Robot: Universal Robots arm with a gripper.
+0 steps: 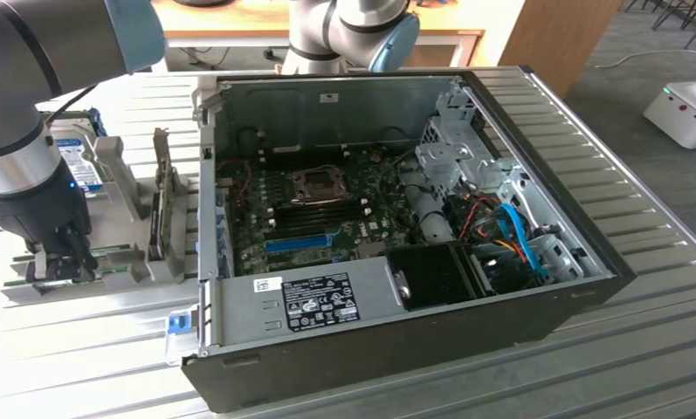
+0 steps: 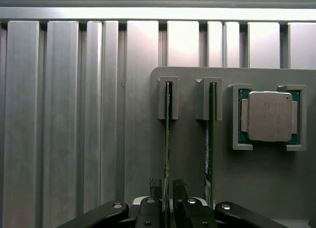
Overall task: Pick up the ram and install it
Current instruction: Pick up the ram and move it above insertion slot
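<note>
Straddling its target now: the black two-fingered end effector [image 2: 168, 187] sits over the thin green ram stick [image 2: 167, 134], which stands on edge in the grey slotted holder [image 2: 266, 178] on the ribbed metal desk [image 2: 59, 114]. The stick's long axis runs straight out between the jaws. They are part-open, one each side, clamping nothing.

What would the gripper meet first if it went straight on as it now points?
Likely the thin green ram stick standing edgewise in the grey slotted holder, right ahead of the gripper; depth unclear.
</note>
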